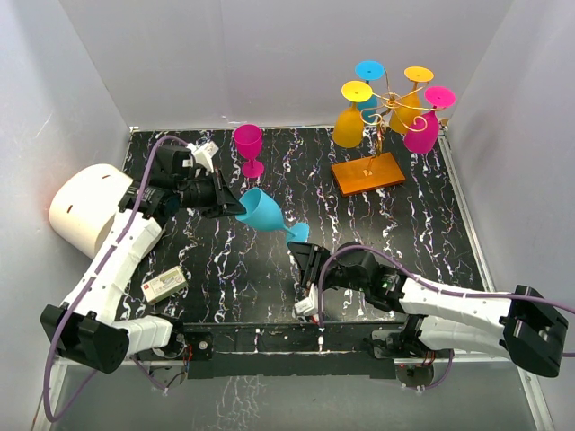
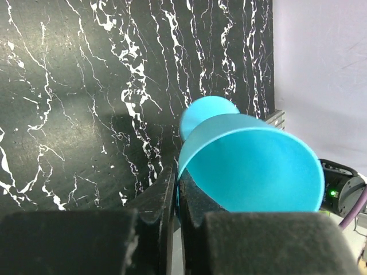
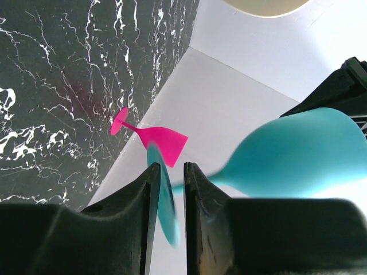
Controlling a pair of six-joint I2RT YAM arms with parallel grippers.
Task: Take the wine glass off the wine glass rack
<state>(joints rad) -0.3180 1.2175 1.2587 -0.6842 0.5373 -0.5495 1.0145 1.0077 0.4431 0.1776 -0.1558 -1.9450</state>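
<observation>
My left gripper [image 1: 235,205] is shut on the rim of a cyan wine glass [image 1: 262,211], which lies sideways above the table; one finger is inside the bowl [image 2: 252,166] and one outside [image 2: 178,189]. My right gripper [image 1: 304,250] is open, its jaws [image 3: 171,167] standing on either side of the glass's round foot [image 3: 163,197], with a gap on the stem side. The gold wire wine glass rack [image 1: 386,101] stands at the back right on its orange base [image 1: 368,172], with a yellow [image 1: 349,124], cyan [image 1: 368,74], orange [image 1: 409,106] and magenta glass [image 1: 422,130] hanging from it.
A magenta wine glass [image 1: 249,148] stands upright on the black marbled table [image 1: 422,233] behind the left gripper; it also shows in the right wrist view [image 3: 157,139]. A white rounded container [image 1: 85,206] sits at the left wall. A small box [image 1: 163,285] lies near the left arm's base.
</observation>
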